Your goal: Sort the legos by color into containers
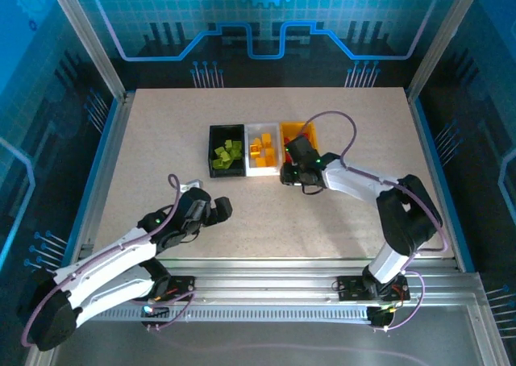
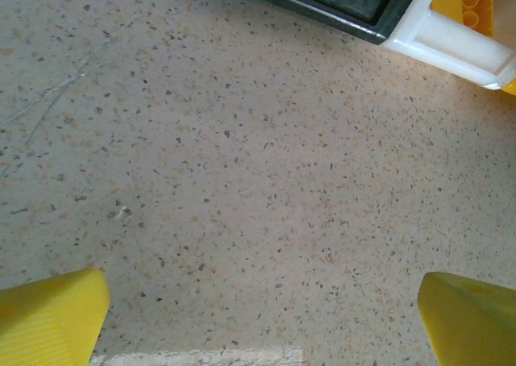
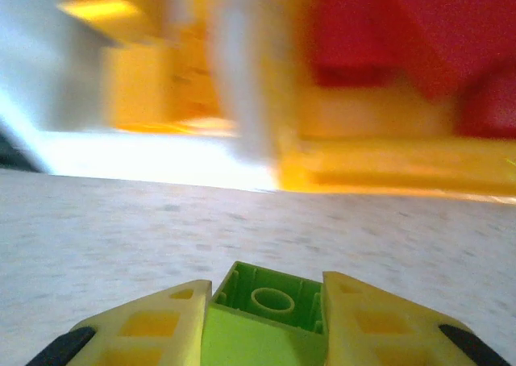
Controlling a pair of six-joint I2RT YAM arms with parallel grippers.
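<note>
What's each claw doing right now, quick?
Left gripper: open, holding nothing.
Right gripper: shut on a lime green lego.

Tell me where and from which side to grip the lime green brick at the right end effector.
Take the lime green brick across its two flat, parallel side walls, coming down from above at a tilt. The right end effector is shut on it so, one finger on each wall, hollow underside up.
</note>
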